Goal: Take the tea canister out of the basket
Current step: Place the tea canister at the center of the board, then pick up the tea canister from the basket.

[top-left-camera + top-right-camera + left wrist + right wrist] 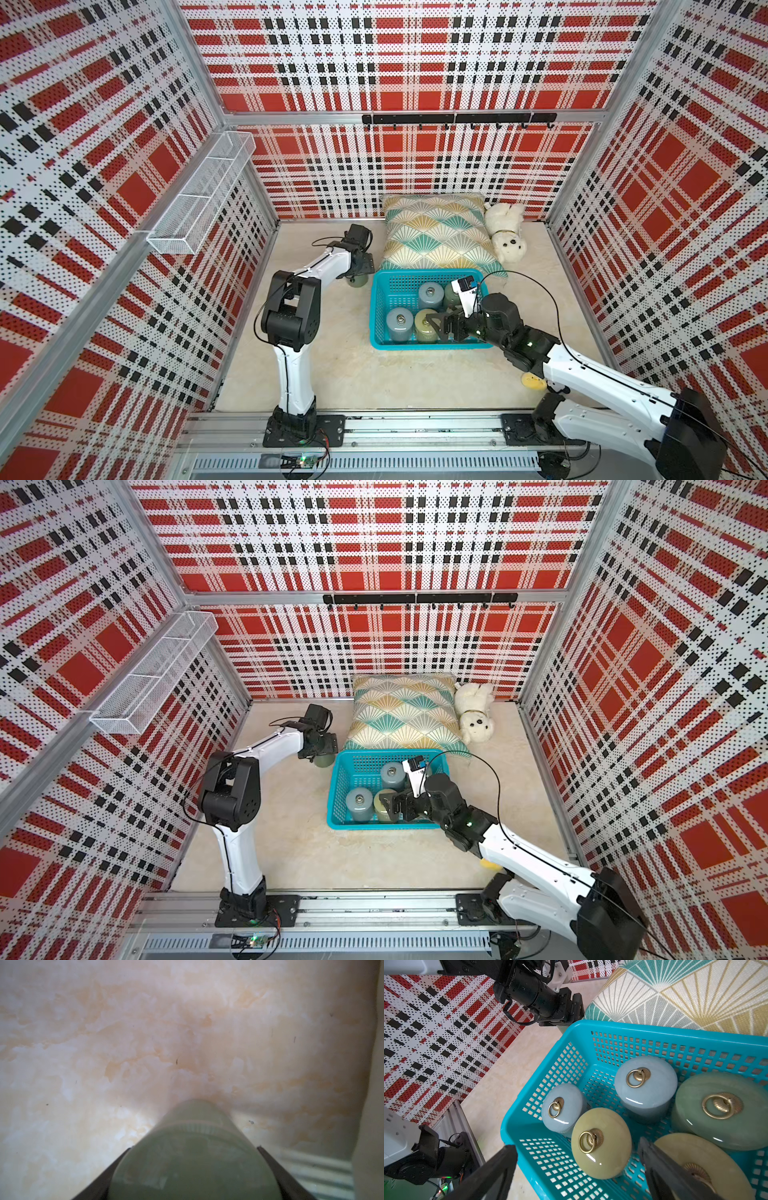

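Marbled cream surface [332, 374] inside a red plaid enclosure. I place everything against one landmark, the turquoise basket [399, 345], which has a patterned cushion [432, 232] right behind its far rim.

Item 1. Olive-green canister [358, 280]: outside the basket, just beyond its far-left corner. The left fingers [274, 1165] are clamped on its sides from above. I cannot tell whether its base touches the surface.

Item 2. Basket contents, all upright with ring-pull lids on top:
- near grey-blue canister [562, 1107], by the left wall
- far grey-blue canister [645, 1082], towards the far wall
- jade-green canister [720, 1109], far-right
- yellow-green canister [601, 1142], near-middle
- second yellow-green canister [726, 1167], near-right

Item 3. Right fingers [496, 1167]: spread wide and empty, hovering over the basket's near-right part and pointing towards its left wall.

Governing relation: the yellow-green canister stands ahead of and below the right fingertips, in line with the gap between them, its long axis vertical. One finger overlaps the lid of the second yellow-green canister.

Judgement: the right arm is the nearer one, and the left is occupied. I read the next move as the left letting go of the olive-green canister and the right going to the jade-green one. The risk is that the overlapping finger lands on the neighbouring lid.
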Motion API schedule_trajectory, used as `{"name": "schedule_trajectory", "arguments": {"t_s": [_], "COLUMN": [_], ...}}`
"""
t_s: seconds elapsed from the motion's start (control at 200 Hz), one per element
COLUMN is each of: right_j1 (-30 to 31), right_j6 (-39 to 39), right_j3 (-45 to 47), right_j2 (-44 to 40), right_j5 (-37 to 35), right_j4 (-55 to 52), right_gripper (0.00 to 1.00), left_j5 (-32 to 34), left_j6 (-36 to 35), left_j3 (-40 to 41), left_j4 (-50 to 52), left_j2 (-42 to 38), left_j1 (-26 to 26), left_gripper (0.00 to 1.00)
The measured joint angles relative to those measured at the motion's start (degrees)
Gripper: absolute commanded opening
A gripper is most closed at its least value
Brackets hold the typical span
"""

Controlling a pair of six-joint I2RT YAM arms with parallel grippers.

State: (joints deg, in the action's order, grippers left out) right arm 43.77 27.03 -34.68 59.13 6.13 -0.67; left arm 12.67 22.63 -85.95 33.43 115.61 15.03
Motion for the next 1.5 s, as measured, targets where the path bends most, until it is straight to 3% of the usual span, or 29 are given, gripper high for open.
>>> {"name": "schedule_trajectory", "arguments": {"t_s": [0.21, 0.401, 0.566, 0.586, 0.897, 1.233, 1.503], "right_j1": [0.0, 0.0, 0.0, 0.0, 0.0, 0.0, -1.2], "right_j6": [-0.24, -0.44, -0.59, -0.63, -0.37, 2.51, 6.49], "right_j3": [-0.2, -0.26, -0.33, -0.35, -4.85, -12.26, -19.28], "right_j2": [0.9, 1.2, 1.25, 1.25, 1.27, 2.43, 9.66], "right_j5": [-0.55, -1.2, -1.75, -1.9, -5.27, -14.51, -20.81], "right_j4": [0.11, 0.13, 0.11, 0.11, -2.97, -12.31, -21.53], "right_gripper": [1.0, 1.0, 1.0, 1.0, 1.0, 1.0, 1.0], "left_j5": [0.04, -0.02, -0.39, -0.46, -0.61, 6.01, 6.8], "left_j6": [-0.7, -0.98, -1.07, -1.07, -0.74, 1.6, 4.87], "left_j3": [-1.36, -2.01, -2.05, -2.05, -1.7, 4.02, 19.02], "left_j4": [0.11, 0.13, 0.2, 0.15, 0.15, -0.79, -6.88], "left_j2": [1.07, 1.55, 1.55, 1.53, -4.48, -21.84, -35.85], "left_j1": [-0.04, -0.11, -0.11, -0.11, 1.4, 14.23, 24.26], "left_gripper": [0.7, 0.86, 0.93, 1.0, 0.99, 0.99, 0.99]}}
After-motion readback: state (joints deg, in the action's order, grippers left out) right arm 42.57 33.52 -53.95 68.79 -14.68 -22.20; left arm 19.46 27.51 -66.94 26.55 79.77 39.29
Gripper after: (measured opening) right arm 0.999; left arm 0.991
